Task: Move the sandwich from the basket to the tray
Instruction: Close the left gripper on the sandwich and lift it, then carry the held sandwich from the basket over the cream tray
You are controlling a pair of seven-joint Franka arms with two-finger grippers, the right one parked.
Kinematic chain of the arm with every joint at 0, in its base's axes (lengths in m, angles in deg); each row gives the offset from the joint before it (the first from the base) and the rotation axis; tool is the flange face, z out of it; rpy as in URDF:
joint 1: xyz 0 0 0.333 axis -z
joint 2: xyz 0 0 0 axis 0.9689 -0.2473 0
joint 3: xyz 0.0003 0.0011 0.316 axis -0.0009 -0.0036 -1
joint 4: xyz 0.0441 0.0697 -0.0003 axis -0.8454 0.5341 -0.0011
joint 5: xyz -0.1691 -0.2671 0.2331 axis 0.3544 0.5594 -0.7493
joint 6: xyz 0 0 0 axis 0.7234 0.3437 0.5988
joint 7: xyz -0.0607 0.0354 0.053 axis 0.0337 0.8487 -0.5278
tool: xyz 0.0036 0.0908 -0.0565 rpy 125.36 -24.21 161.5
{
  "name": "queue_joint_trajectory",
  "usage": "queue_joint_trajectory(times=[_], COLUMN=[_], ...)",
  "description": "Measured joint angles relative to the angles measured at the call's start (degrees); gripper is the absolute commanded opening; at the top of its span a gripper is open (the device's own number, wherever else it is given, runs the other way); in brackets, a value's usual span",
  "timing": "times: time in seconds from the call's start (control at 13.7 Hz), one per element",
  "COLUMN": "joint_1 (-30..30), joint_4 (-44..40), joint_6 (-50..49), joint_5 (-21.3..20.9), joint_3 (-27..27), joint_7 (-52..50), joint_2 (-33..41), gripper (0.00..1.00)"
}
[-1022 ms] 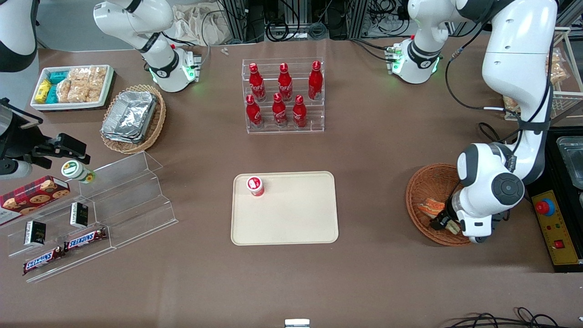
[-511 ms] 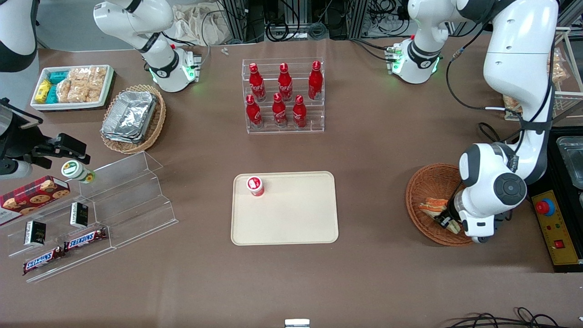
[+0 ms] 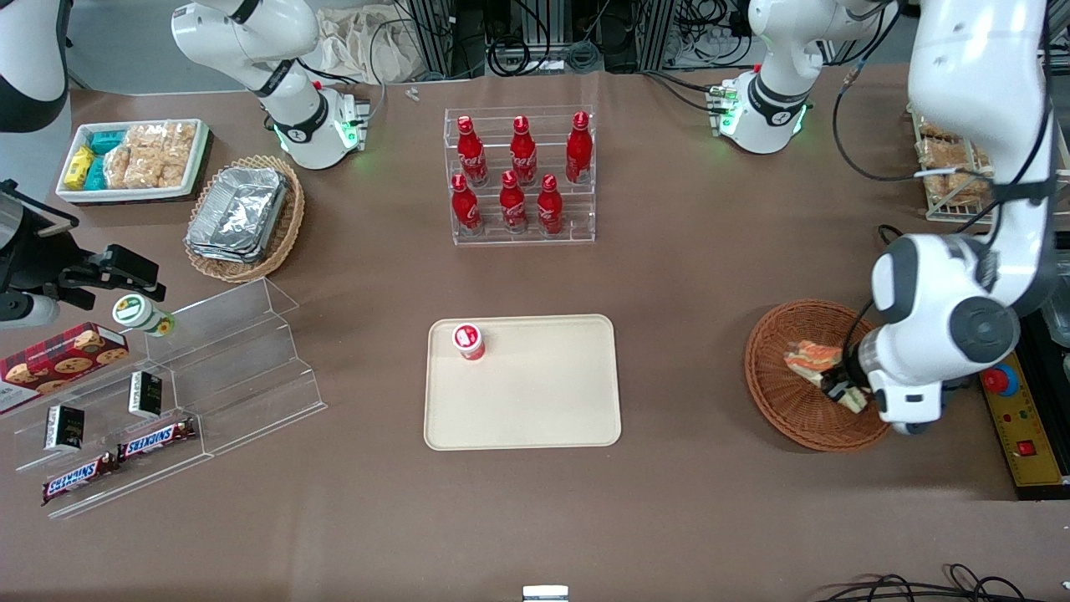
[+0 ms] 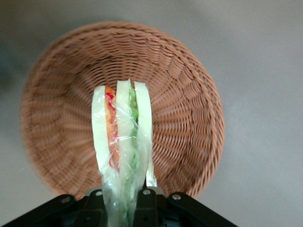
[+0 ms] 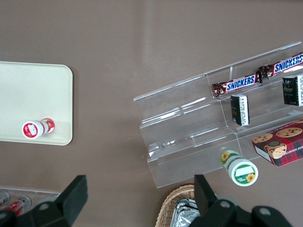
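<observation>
The sandwich (image 3: 812,359), a plastic-wrapped wedge of pale bread with orange and green filling, hangs above the round reddish-brown wicker basket (image 3: 782,397) at the working arm's end of the table. My left gripper (image 3: 843,390) is shut on its wrapped end and holds it clear of the basket floor. In the left wrist view the sandwich (image 4: 124,137) stands out from my gripper (image 4: 124,205) with the basket (image 4: 189,118) below it, holding nothing else. The cream tray (image 3: 535,401) lies mid-table, nearer the front camera than the bottle rack.
A small red-capped bottle (image 3: 469,341) stands on the tray's corner. A clear rack of red bottles (image 3: 520,177) stands mid-table. Clear stepped shelves with snacks (image 3: 167,393) lie toward the parked arm's end. A yellow control box (image 3: 1016,418) sits beside the basket.
My gripper has risen with the sandwich, lifting it off the basket floor and shifting a little toward the working arm's end and away from the front camera.
</observation>
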Motion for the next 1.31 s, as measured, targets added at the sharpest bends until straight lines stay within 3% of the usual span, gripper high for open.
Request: queue_joint_trajectory(times=[0.22, 0.51, 1.02, 1.31], joint_1=[0.3, 0.6, 1.2, 7.4], joint_4=[-5.4, -13.4, -15.0, -15.8], joint_6=[-11.9, -22.0, -21.8, -18.1], joint_5=[0.3, 0.9, 0.9, -3.5], joint_3=[1.3, 9.3, 23.8, 25.2], joint_7=[0.0, 0.0, 0.0, 5.6], joint_2=[4.5, 6.5, 4.4, 0.9], gripper=[0.00, 0.00, 0.00, 0.00])
